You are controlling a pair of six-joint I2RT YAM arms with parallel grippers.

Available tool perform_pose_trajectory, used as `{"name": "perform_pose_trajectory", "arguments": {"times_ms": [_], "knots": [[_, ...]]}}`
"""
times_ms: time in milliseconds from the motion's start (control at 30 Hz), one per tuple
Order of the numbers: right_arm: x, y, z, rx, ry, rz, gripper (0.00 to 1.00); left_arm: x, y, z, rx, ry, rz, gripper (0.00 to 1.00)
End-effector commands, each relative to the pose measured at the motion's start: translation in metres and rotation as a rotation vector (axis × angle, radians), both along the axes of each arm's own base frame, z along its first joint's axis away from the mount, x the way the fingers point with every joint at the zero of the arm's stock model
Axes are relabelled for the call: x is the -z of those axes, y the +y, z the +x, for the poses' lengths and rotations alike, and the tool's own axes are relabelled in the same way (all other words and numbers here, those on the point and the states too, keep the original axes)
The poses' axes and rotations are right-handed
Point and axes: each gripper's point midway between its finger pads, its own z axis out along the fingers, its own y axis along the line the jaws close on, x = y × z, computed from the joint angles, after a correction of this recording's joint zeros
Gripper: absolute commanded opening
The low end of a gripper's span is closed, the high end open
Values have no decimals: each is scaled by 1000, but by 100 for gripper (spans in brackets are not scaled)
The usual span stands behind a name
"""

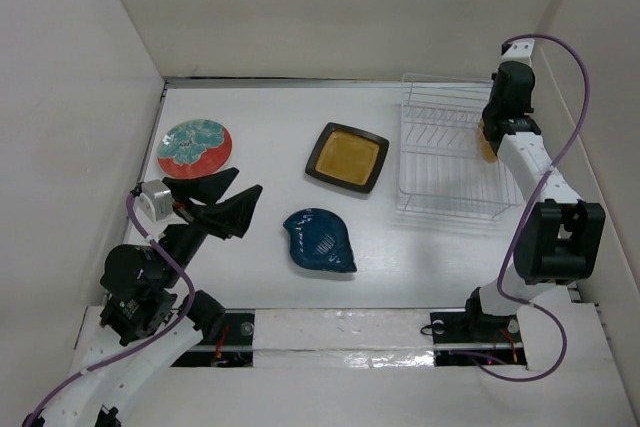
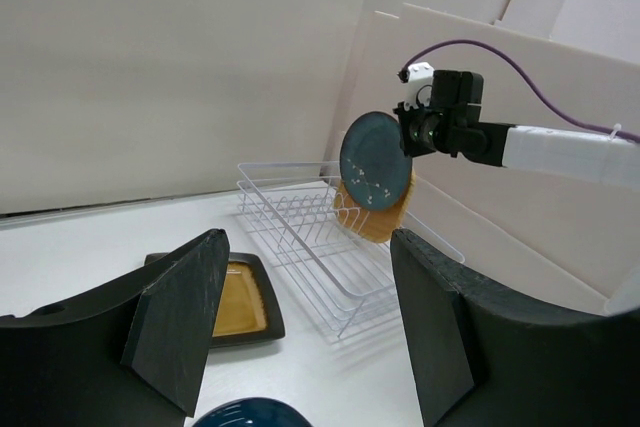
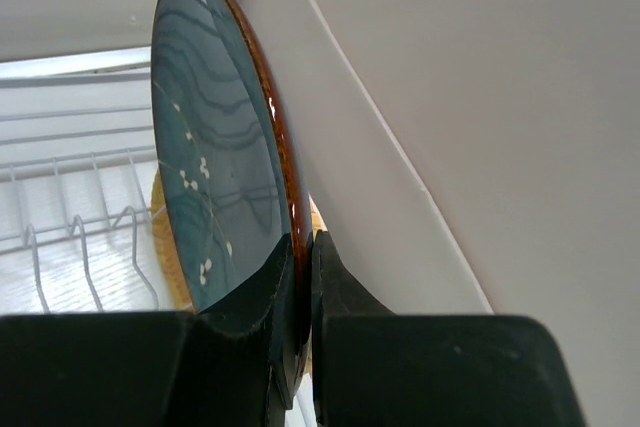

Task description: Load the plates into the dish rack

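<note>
My right gripper (image 3: 303,257) is shut on the rim of the round grey-teal plate (image 3: 215,177) and holds it upright above the right end of the white wire dish rack (image 1: 440,152). It also shows in the left wrist view (image 2: 375,160). The orange plate (image 2: 378,222) stands in the rack just behind it. My left gripper (image 1: 225,202) is open and empty above the table's left side. On the table lie the red-rimmed teal floral plate (image 1: 195,147), the black-rimmed mustard square plate (image 1: 347,157) and the dark blue leaf-shaped plate (image 1: 318,240).
White walls enclose the table on the left, back and right. The right wall runs close beside the rack and my right arm (image 1: 540,187). The rack's left slots (image 2: 300,222) hold nothing.
</note>
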Motion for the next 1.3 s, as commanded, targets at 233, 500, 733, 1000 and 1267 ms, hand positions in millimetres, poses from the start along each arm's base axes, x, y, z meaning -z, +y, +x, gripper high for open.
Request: {"name": "perform_pose_trajectory", "arguments": {"times_ms": [233, 500, 733, 1000, 1267], "knots": [[-46, -4, 2, 18, -253, 32, 0, -20, 3, -7, 10, -58, -42, 63], [-12, 2, 4, 15, -216, 67, 0, -20, 3, -7, 12, -56, -41, 63], [4, 3, 3, 29, -222, 120, 1, -20, 2, -7, 13, -56, -41, 59], [-4, 10, -3, 39, -318, 243, 37, -16, -1, -3, 18, -42, -30, 40], [-53, 28, -18, -2, -481, 405, 66, -6, -5, 9, -4, 2, -7, 0]]}}
